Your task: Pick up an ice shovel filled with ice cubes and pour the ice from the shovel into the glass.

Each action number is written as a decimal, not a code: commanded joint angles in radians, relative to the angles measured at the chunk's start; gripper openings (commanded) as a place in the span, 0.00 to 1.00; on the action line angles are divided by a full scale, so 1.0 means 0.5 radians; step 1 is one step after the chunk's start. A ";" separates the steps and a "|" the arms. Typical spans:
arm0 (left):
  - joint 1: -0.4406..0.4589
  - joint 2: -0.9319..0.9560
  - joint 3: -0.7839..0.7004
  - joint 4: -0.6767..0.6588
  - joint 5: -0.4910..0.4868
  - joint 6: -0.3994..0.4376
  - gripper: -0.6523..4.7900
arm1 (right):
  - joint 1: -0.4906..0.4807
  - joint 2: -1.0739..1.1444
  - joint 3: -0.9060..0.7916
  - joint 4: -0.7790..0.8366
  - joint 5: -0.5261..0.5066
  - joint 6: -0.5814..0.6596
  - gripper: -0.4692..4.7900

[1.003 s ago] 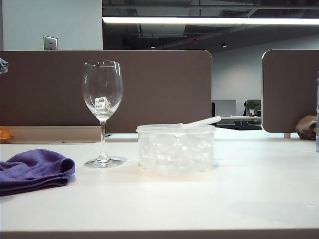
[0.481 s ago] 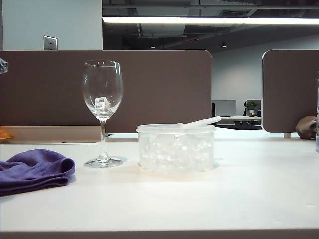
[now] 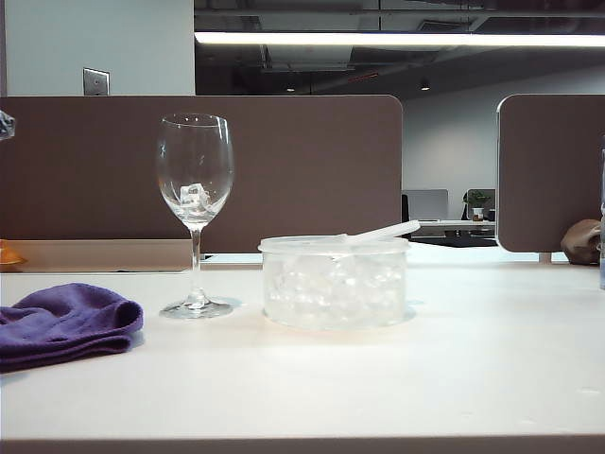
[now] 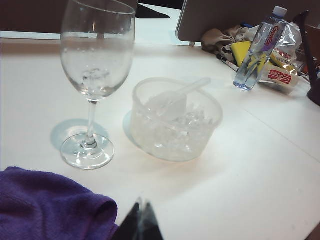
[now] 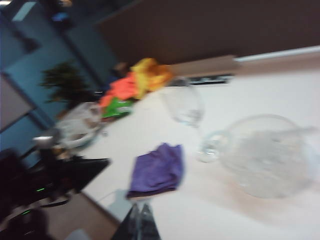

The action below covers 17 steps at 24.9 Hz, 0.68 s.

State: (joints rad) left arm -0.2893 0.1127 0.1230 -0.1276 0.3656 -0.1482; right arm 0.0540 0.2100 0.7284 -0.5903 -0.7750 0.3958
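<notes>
Ext. view: glass (image 3: 195, 180) beside tub (image 3: 334, 282) of ice cubes (image 3: 333, 284), short pour path; ice shovel (image 3: 378, 232) handle on rim.
L wrist: left gripper (image 4: 141, 225) fingers pinched together, empty, near cloth (image 4: 50, 207).
R wrist: right gripper (image 5: 140, 224) fingers together, nothing held, high above table.

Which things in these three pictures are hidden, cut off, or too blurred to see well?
- Exterior view: both arms are out of frame but for the left gripper's tip; the scoop bowl hides behind the tub rim.
- Left wrist view: the left tool is cut off by the edge, only its shut tips show; the purple cloth is cropped.
- Right wrist view: motion blur smears the glass and the ice; the right tool shows only shut tips.
</notes>
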 commanded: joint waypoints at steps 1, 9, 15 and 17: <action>0.002 -0.001 0.009 0.019 0.011 0.004 0.11 | 0.000 -0.021 0.008 0.234 -0.344 0.050 0.08; 0.002 -0.001 0.009 0.019 0.011 0.004 0.11 | -0.001 0.028 0.008 0.369 0.036 0.298 0.09; 0.002 -0.001 0.009 0.019 0.011 0.004 0.11 | 0.005 0.719 0.022 1.016 0.300 0.855 0.11; 0.002 -0.002 0.009 0.019 0.011 0.004 0.11 | 0.045 0.999 0.021 1.175 0.416 1.011 0.14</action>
State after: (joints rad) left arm -0.2893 0.1127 0.1230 -0.1280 0.3660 -0.1482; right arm 0.0654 0.6651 0.7330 -0.0647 -0.6090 0.8436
